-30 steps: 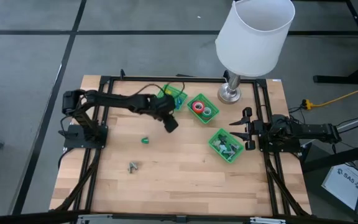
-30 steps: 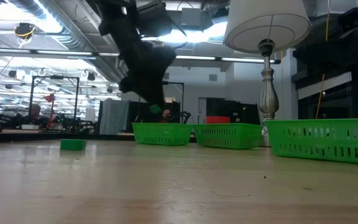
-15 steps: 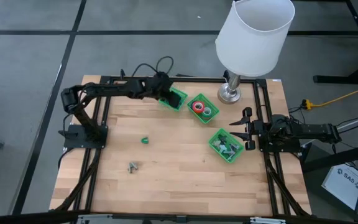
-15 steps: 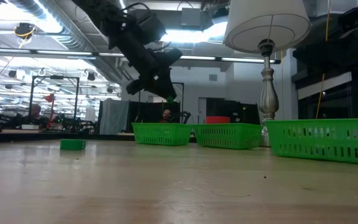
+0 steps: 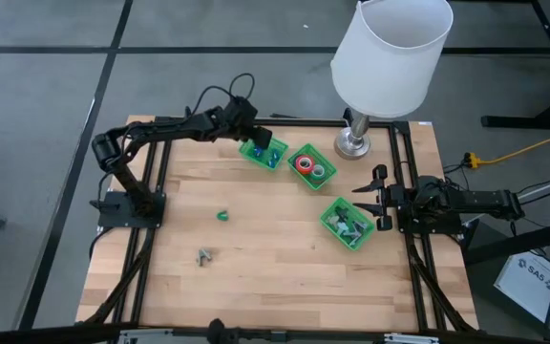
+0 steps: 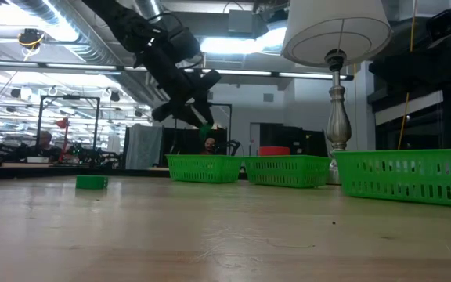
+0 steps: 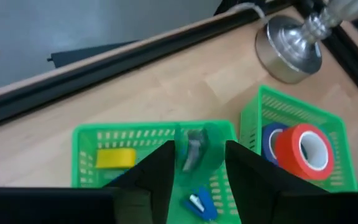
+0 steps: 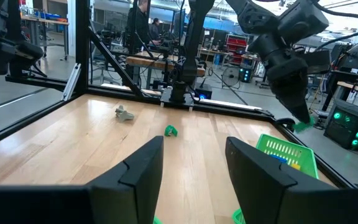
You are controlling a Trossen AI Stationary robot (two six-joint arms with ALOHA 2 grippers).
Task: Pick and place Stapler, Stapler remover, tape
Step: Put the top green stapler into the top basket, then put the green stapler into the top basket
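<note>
My left gripper [image 5: 258, 143] hangs open over the far-left green tray [image 5: 273, 159]. A small green and grey thing [image 7: 194, 149], blurred, shows between its fingertips above the tray; a green bit [image 6: 204, 130] shows at the tips in the low view. That tray holds a yellow piece [image 7: 115, 158] and a small blue stapler [image 7: 199, 202]. The middle tray [image 5: 325, 182] holds red tape [image 7: 306, 149] and blue tape [image 7: 270, 140]. A green tape roll [image 5: 223, 216] and a grey stapler remover [image 5: 203, 255] lie on the table. My right gripper [image 5: 370, 198] waits open at the right edge. My left gripper has its fingers on either side of the green and grey thing [image 7: 194, 149], coming slanting down from the table's left. The thing is blurred, and I cannot tell whether the fingers touch it.
A third green tray [image 5: 330, 212] with small grey pieces sits just left of my right gripper. A lamp stands at the far right, its metal base [image 5: 353, 143] beside the middle tray and its white shade [image 5: 392, 53] overhead. Bare wood lies at the near side.
My left gripper has swung from over the middle of the table toward the far edge, rolling as it went, and now hangs above the far-left tray. The small green thing has gone with it.
</note>
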